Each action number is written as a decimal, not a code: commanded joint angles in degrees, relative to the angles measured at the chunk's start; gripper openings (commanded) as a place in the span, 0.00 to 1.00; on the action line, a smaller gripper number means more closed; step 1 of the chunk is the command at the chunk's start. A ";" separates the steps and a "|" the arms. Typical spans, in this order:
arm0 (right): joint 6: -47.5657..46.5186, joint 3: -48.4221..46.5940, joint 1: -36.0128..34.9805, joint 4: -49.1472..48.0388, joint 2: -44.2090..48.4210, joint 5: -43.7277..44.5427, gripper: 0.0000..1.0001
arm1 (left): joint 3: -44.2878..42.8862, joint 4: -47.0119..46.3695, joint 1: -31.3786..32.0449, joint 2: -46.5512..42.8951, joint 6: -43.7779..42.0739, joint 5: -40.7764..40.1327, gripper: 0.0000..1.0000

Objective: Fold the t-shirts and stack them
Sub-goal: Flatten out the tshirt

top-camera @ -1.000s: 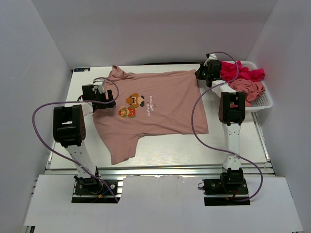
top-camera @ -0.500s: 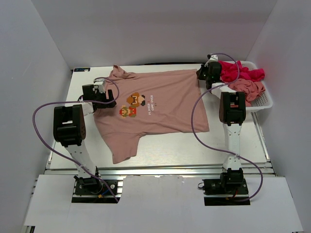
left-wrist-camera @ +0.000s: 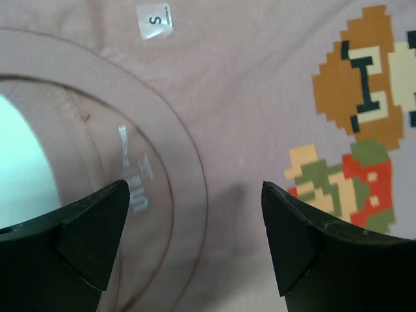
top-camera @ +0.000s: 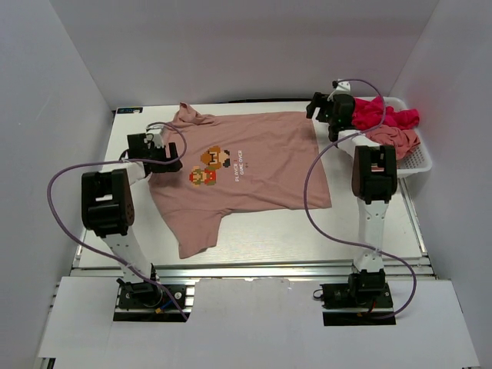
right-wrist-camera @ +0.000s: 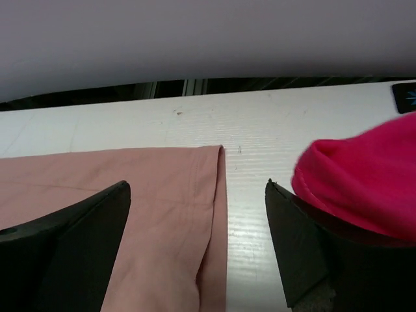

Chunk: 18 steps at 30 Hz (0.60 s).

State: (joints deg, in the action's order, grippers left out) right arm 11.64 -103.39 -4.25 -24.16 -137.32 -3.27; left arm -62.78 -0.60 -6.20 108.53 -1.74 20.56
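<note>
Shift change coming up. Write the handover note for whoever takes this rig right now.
Left gripper: open, empty, over the collar of the printed pink t-shirt.
Right gripper: open, empty, over that shirt's far right corner, beside the basket.
Things: the printed shirt lies spread on the table, print up. A magenta t-shirt and a second pink t-shirt are bunched in the basket.
Done: one shirt laid out flat. No fold made, no stack in view.
Left: fold the printed shirt, then take out, fold and stack those in the basket.
</note>
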 commanded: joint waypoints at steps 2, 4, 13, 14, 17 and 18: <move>-4.42 6.69 -1.19 -7.39 16.53 4.74 0.89 | -4.80 9.81 -1.18 -12.10 -2.56 -0.07 0.93; -6.62 9.34 -2.51 -7.30 23.97 6.60 0.89 | -8.05 15.24 -1.80 -17.63 -4.06 -0.78 0.93; 0.03 17.24 -12.79 22.89 45.44 17.42 0.89 | -15.44 49.66 -1.89 -34.79 -12.93 3.27 0.98; 1.53 20.31 -13.50 23.45 47.47 17.59 0.89 | -14.92 52.78 -1.89 -34.96 -14.07 1.52 0.98; 5.58 36.03 -16.75 21.36 56.87 21.54 0.90 | -8.69 61.32 -1.89 -35.66 -20.13 -1.56 0.98; 8.72 39.55 -17.28 21.18 59.16 23.64 0.89 | -6.23 62.20 -1.98 -36.37 -23.63 -2.27 0.98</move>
State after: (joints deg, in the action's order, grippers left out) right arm 13.02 -73.28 -20.47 -10.63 -80.01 13.52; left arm -75.81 44.45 -8.01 69.12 -16.84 21.12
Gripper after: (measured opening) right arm 0.894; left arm 0.982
